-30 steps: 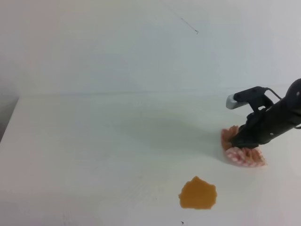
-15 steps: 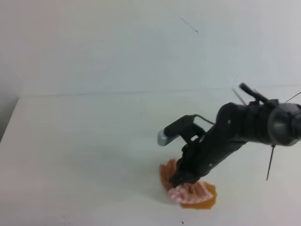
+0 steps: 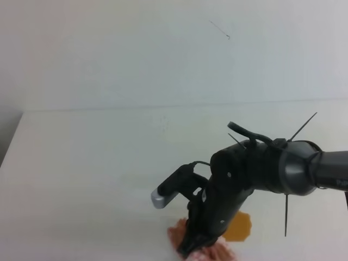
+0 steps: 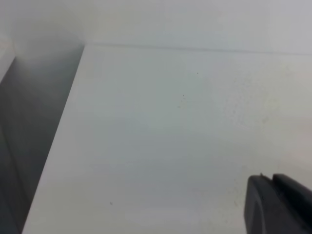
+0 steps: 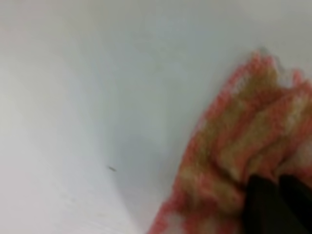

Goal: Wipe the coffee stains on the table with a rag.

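The orange-brown coffee stain (image 3: 240, 227) lies on the white table (image 3: 81, 163) near the front edge, its left part hidden by my right arm. My right gripper (image 3: 188, 249) is shut on the red-and-white checked rag (image 3: 176, 235) and presses it on the table just left of the stain. In the right wrist view the dark fingers (image 5: 263, 202) pinch the rag (image 5: 239, 141), which shows tan-brown patches. My left gripper (image 4: 271, 181) shows only in the left wrist view, fingers together and empty, above bare table (image 4: 170, 122).
The table's left edge (image 3: 8, 141) drops to a dark gap, also seen in the left wrist view (image 4: 29, 126). A white wall (image 3: 163, 54) stands behind the far edge. A black cable and zip-tie ends (image 3: 285, 215) stick out from my right arm.
My right arm swept the rag from the right side leftward and forward, across the stain, to its left side. The visible stain is smaller than one second ago.
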Robot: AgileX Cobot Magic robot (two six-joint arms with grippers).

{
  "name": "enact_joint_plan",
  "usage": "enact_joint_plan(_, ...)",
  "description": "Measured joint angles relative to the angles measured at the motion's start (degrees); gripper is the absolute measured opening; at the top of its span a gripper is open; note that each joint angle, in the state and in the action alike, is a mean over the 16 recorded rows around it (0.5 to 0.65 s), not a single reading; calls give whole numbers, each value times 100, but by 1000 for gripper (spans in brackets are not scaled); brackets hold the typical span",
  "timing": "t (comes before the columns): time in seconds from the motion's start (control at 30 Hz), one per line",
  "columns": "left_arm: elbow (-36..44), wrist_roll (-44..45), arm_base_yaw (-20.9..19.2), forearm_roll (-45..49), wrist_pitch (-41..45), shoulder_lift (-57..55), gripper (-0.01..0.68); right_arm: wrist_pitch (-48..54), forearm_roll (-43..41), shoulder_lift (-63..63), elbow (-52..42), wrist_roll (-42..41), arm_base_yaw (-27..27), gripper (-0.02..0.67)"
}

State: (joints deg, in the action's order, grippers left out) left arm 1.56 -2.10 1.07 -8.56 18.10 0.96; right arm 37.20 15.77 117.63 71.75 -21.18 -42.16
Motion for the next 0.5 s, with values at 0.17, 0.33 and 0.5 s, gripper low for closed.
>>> enact_joint_plan(0.17,-62,2,1,0,24,-29,-1,178,-709,-170,-180,584,350,19)
enact_joint_plan(0.33,-93,5,2,0,38,-38,-1,119,-1165,-453,-600,945,1044,15)
enact_joint_plan(0.5,-156,6,3,1,62,-77,-1,-103,-1295,-793,-1125,1055,1922,13)
